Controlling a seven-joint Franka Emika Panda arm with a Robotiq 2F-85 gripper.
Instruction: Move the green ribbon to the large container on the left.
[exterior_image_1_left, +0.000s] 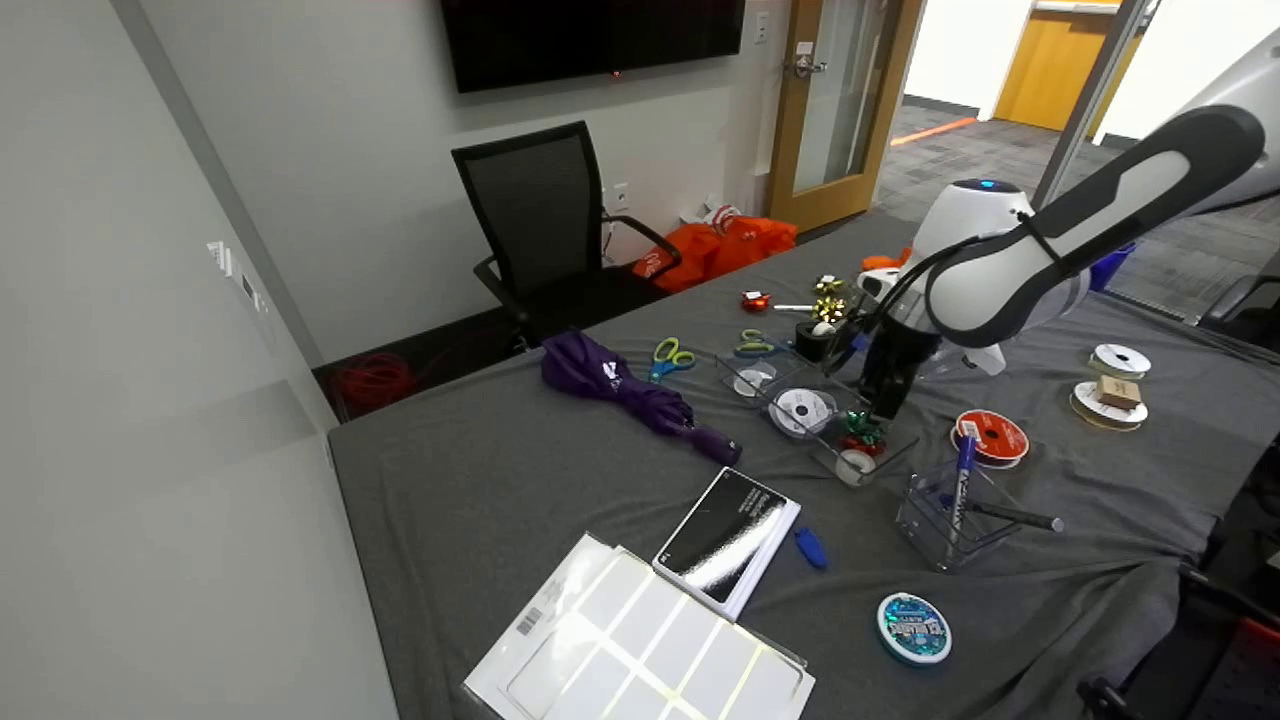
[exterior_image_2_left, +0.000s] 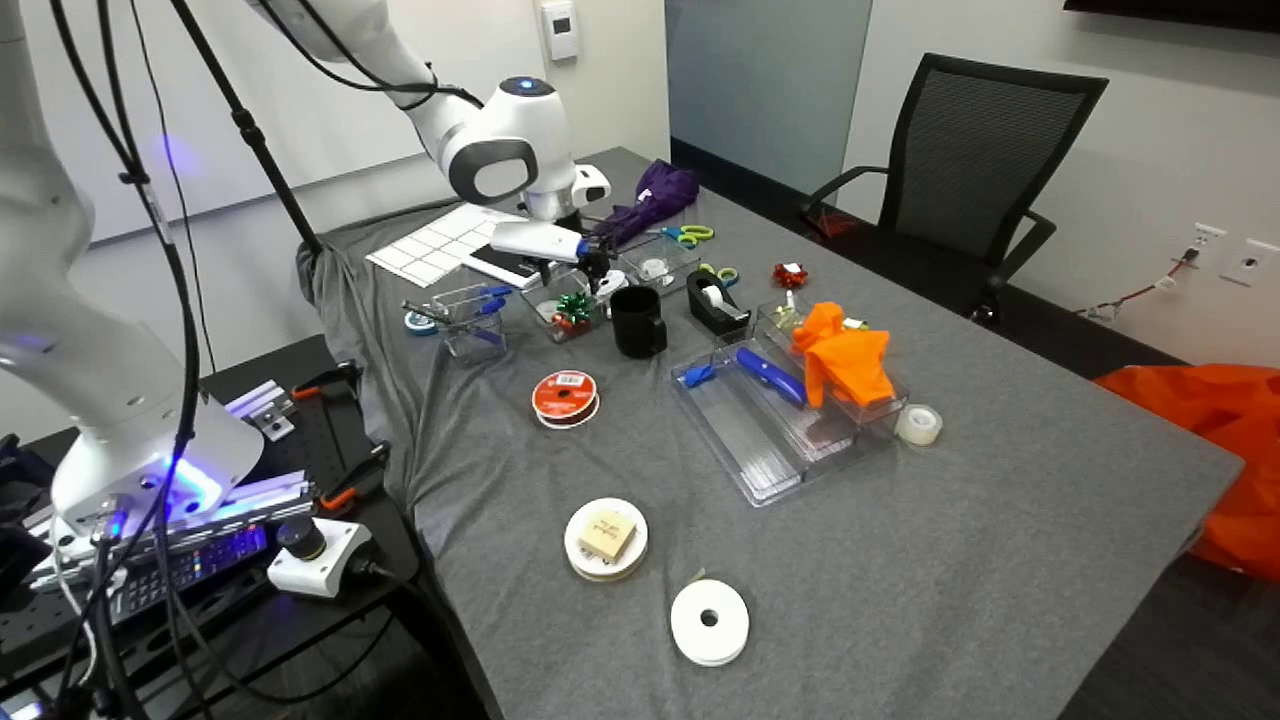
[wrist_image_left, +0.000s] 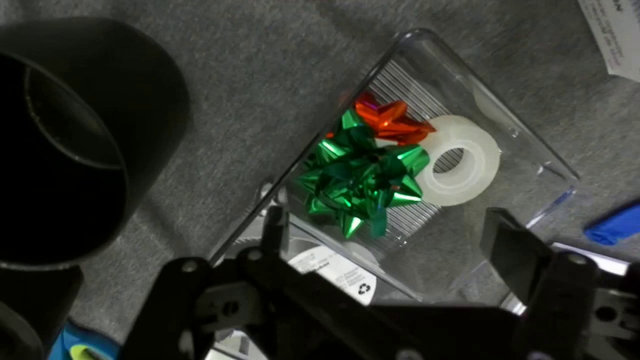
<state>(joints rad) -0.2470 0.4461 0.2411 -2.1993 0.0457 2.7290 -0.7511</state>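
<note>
The green ribbon bow (wrist_image_left: 365, 180) lies in a clear plastic tray (wrist_image_left: 500, 102), beside a red bow (wrist_image_left: 390, 120) and a tape roll (wrist_image_left: 465, 185). The green bow also shows in both exterior views (exterior_image_1_left: 865, 428) (exterior_image_2_left: 573, 308). My gripper (wrist_image_left: 387, 220) is open and empty above the tray; the bow shows between and beyond its fingers in the wrist view. The gripper (exterior_image_2_left: 570, 283) is also right over the tray in an exterior view. No standing white bin shows; a white rectangular item with grid lines (exterior_image_1_left: 650, 640) looks flat, and I cannot tell whether it is the large container.
A black mug (wrist_image_left: 155, 100) (exterior_image_2_left: 638, 322) stands close beside the tray. A clear box with pens (exterior_image_1_left: 960, 520) and a red spool (exterior_image_1_left: 990, 437) are nearby. A purple umbrella (exterior_image_1_left: 640, 395) lies behind. A larger clear tray (exterior_image_2_left: 745, 465) holds an orange cloth (exterior_image_2_left: 850, 365).
</note>
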